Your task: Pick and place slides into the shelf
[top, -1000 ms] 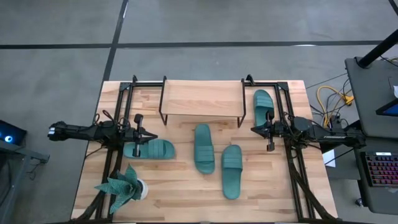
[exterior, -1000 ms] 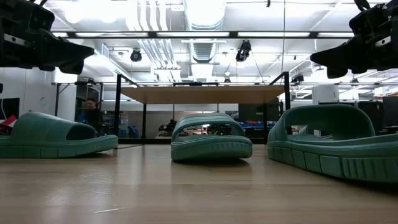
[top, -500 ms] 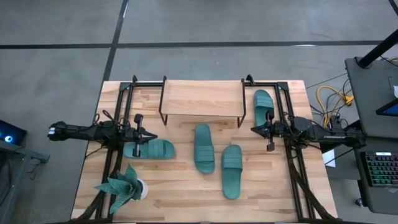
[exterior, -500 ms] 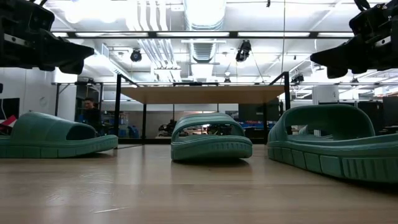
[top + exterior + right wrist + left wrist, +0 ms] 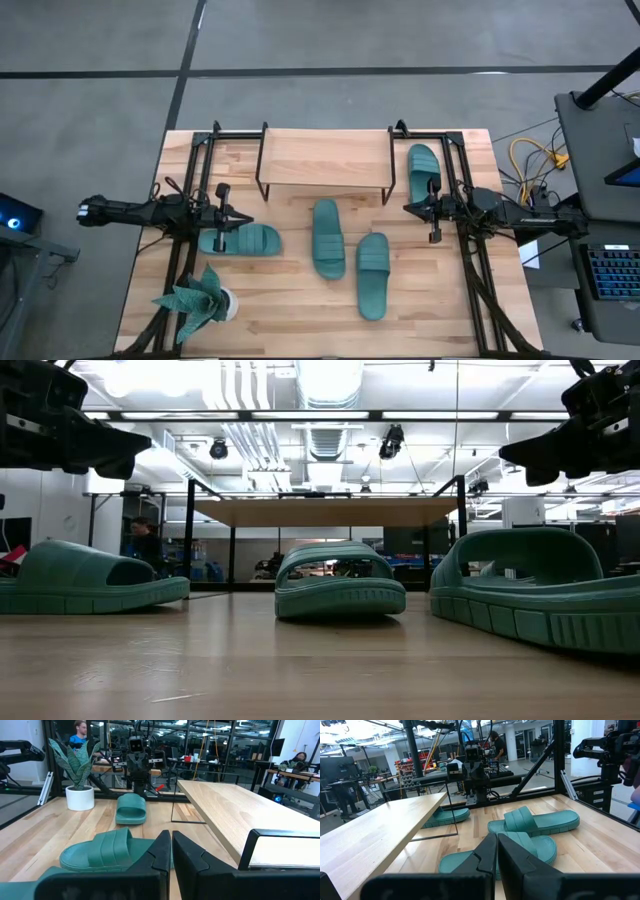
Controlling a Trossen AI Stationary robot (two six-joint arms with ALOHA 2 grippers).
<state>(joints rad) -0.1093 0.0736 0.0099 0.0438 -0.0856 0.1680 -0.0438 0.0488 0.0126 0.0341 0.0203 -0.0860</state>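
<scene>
Teal-green rubber slides lie in four spots on your wooden table (image 5: 300,310), none of them on or under the shelf (image 5: 324,157), which stands at the far middle edge. Your left gripper (image 5: 236,217) hangs with its fingers pressed together and empty, just above the far edge of the left slide (image 5: 240,240), which lies crosswise. Your right gripper (image 5: 411,208) is likewise closed on nothing, hovering just beside the near end of the far-right slide (image 5: 423,172), which lies next to the shelf's right legs. Two more slides sit between the arms: the middle slide (image 5: 327,238) just in front of the shelf, and the near slide (image 5: 373,275) to its right and closer to you. The overhead view alone shows all four at once, plus a potted plant (image 5: 200,297) at the near left corner. The table-level view shows only three slides, with both grippers raised clear of the tabletop.
</scene>
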